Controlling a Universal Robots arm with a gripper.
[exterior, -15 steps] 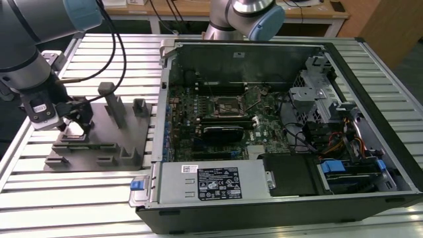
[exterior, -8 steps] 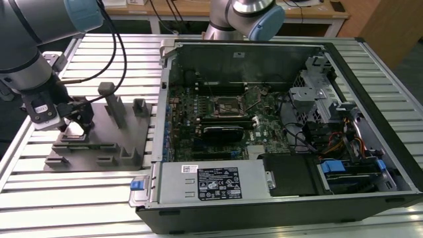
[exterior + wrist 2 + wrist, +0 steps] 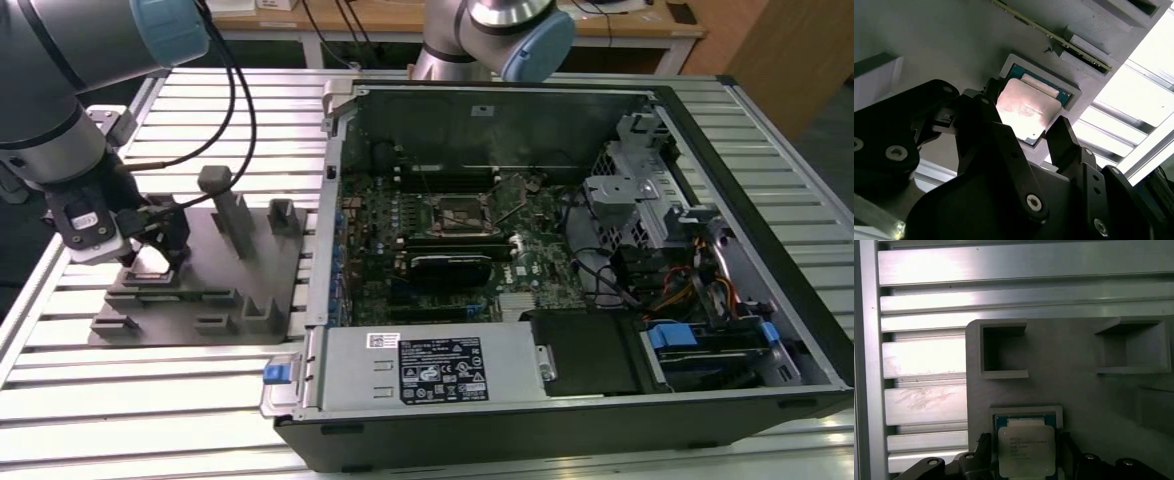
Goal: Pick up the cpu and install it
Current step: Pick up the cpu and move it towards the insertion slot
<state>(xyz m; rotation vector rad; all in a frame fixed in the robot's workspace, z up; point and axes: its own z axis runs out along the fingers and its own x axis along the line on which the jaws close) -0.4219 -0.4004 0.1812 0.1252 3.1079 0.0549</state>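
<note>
Seeing the small square cpu with the silvery-white metal lid (image 3: 1026,450) lying flat in a shallow square pocket of the grey plastic fixture plate (image 3: 1074,390). The lid faces up at both wrist cameras. It's square, so I get no long axis from it; its edges run parallel to the pocket walls. A thin teal-green board rim shows around the lid, plus faint print I won't read.

The black pincer (image 3: 1026,112) is down over it with its jaws apart, one finger (image 3: 1066,145) on each side of the chip. I can't tell if the pads touch its edges.

In the exterior view the plate sits on the slatted aluminium bench (image 3: 200,110), on the exterior view's left of the open black computer case (image 3: 787,300). The black square motherboard socket (image 3: 465,212) is well apart from the chip.
</note>
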